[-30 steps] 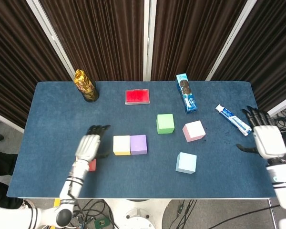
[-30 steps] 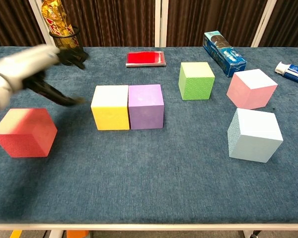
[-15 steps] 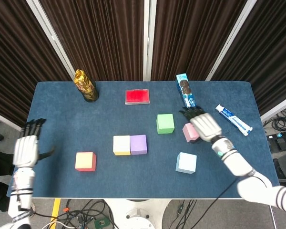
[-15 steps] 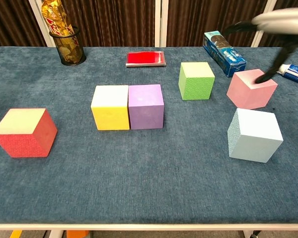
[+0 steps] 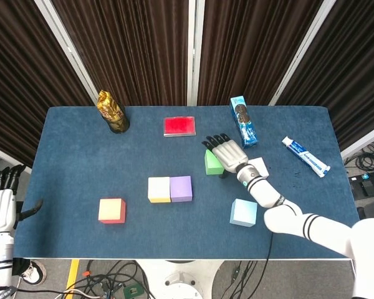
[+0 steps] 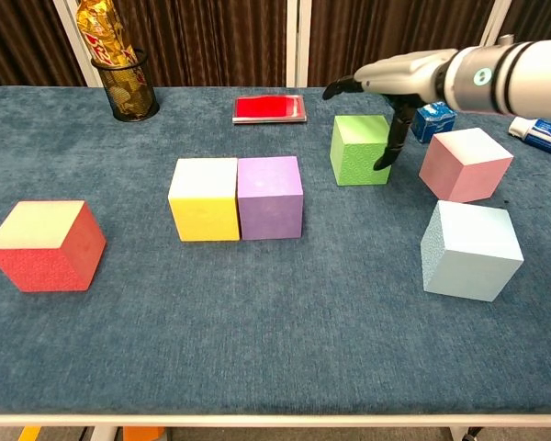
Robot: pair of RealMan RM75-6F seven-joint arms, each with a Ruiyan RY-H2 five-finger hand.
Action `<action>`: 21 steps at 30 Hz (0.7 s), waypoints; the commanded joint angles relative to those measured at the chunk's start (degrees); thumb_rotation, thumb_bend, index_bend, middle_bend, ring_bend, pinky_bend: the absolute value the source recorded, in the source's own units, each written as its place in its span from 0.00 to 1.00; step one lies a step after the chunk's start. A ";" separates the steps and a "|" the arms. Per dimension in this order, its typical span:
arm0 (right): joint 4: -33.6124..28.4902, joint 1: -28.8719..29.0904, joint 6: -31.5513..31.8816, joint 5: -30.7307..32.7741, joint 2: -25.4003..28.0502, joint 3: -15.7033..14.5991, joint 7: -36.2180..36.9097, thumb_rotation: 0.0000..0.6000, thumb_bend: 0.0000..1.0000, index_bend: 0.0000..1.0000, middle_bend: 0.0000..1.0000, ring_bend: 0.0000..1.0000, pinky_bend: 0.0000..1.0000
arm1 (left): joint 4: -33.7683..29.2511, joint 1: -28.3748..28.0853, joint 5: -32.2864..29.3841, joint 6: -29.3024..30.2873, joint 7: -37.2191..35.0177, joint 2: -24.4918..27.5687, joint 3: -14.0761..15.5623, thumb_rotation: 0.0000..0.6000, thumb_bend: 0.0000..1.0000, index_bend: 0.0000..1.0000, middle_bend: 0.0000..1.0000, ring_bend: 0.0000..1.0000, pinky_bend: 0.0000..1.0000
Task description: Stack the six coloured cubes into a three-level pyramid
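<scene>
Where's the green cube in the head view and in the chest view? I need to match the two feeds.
Head view: green cube just right of centre, partly covered by the right hand.
Chest view: green cube upper right of centre, the right hand above it.
Shared landmark: the red flat box, behind it to the left.

Green cube (image 5: pixel 212 163) half under right hand (image 5: pixel 229 152)

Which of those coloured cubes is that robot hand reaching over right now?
The green cube. The right hand hovers directly above it with fingers spread, one reaching down its side; the other five cubes stand clear of both hands.
</scene>
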 commanded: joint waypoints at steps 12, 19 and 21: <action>-3.74 -1.25 8.29 -1.53 1.40 -0.79 1.19 1.00 0.07 0.00 0.52 0.03 0.00 | 0.58 0.70 1.28 -2.60 -1.73 0.27 -1.04 1.00 0.22 0.11 0.08 0.00 0.04; -13.91 -3.39 9.84 -1.05 7.48 -1.65 1.79 1.00 0.08 0.00 0.56 0.05 0.00 | 0.89 0.47 1.59 -3.91 -2.03 -0.13 -1.63 1.00 0.22 0.11 0.08 0.00 0.04; -16.01 -3.27 9.48 -0.32 8.16 -2.18 1.25 1.00 0.08 0.00 0.56 0.05 0.00 | 0.81 0.49 1.95 -3.97 -1.85 -0.14 -1.67 1.00 0.22 0.11 0.09 0.00 0.04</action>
